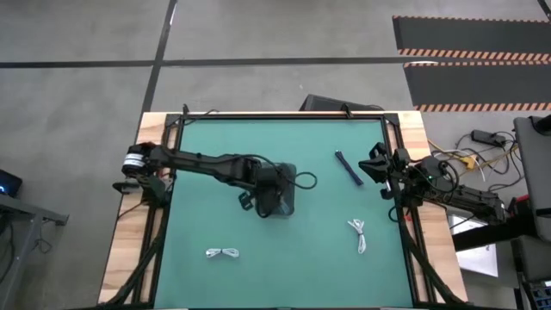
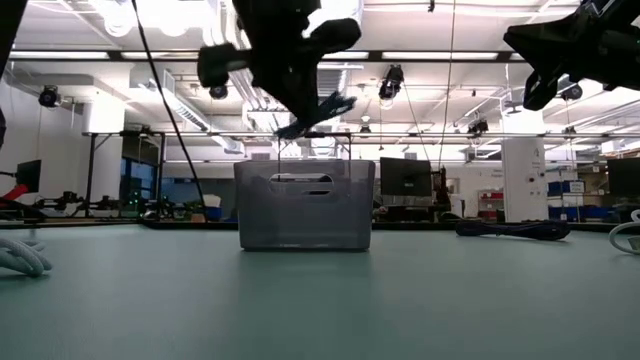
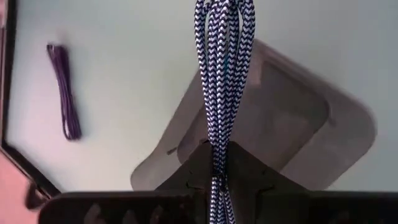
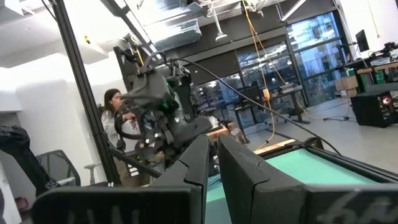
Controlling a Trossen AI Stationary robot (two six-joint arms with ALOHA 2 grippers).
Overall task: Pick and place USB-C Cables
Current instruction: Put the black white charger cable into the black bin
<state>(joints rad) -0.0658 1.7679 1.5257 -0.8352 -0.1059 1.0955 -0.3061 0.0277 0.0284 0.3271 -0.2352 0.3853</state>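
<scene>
My left gripper (image 1: 274, 196) hangs over the dark grey tray (image 1: 288, 200) in the middle of the table, shut on a blue-and-white braided USB-C cable bundle (image 3: 222, 74). In the low view that gripper (image 2: 300, 105) is above the tray (image 2: 305, 205). A dark blue cable (image 1: 349, 168) lies flat on the mat to the tray's right. One white cable (image 1: 360, 234) lies near the right edge, another (image 1: 222, 253) toward the near edge. My right gripper (image 1: 379, 168) waits raised at the table's right edge, its fingers together (image 4: 212, 163). My left gripper pinches the braided bundle between its two fingers at a spot near its middle (image 3: 217, 163). The several strands run across the fingers and stick out on both sides. The bundle (image 2: 318, 107) is lifted clear, above the tray's open top.
The green mat (image 1: 215, 215) is framed by a black rail and wooden borders. The dark blue cable (image 3: 65, 93) shows beside the tray (image 3: 298, 118) in the left wrist view. A person (image 4: 115, 124) stands beyond the table, behind the left arm.
</scene>
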